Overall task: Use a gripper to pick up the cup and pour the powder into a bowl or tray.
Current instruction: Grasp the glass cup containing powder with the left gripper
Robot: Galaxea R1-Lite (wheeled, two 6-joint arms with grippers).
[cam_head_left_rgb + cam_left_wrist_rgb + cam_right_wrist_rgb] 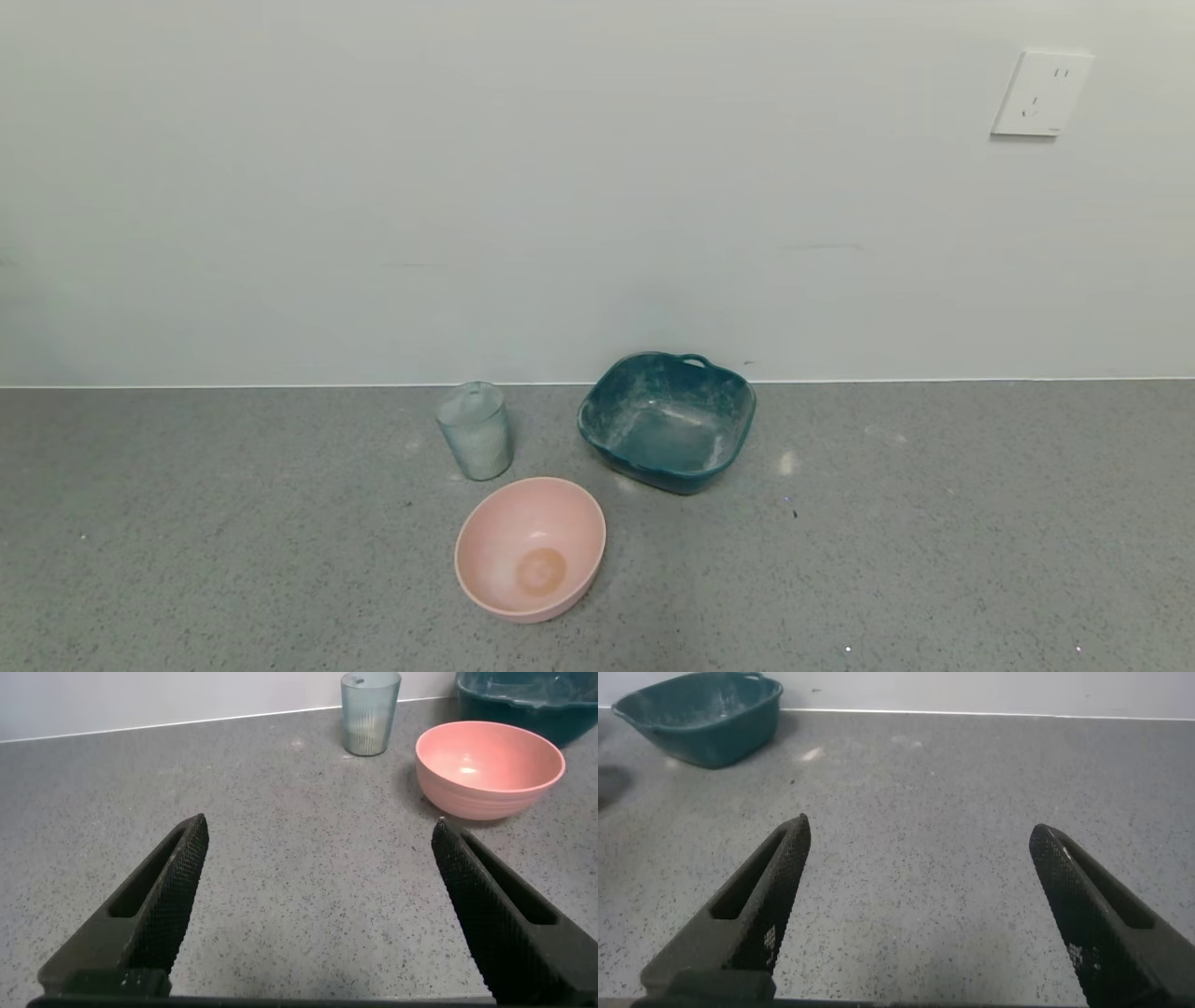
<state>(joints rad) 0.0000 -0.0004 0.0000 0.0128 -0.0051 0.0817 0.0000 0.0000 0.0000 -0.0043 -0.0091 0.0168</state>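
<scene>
The clear ribbed cup (475, 431) stands upright on the grey counter near the wall, dusted with off-white powder; it also shows in the left wrist view (369, 713). The teal rounded-square dish (667, 421) sits to its right, its inside smeared white, and shows in the right wrist view (702, 717) and partly in the left wrist view (528, 700). Neither arm shows in the head view. My left gripper (320, 831) is open and empty, well short of the cup. My right gripper (920, 829) is open and empty over bare counter, apart from the dish.
A round pink bowl (530, 548) stands in front of the cup and dish; it also shows in the left wrist view (489, 768). A white wall with a socket (1040, 93) runs right behind the counter (934, 523).
</scene>
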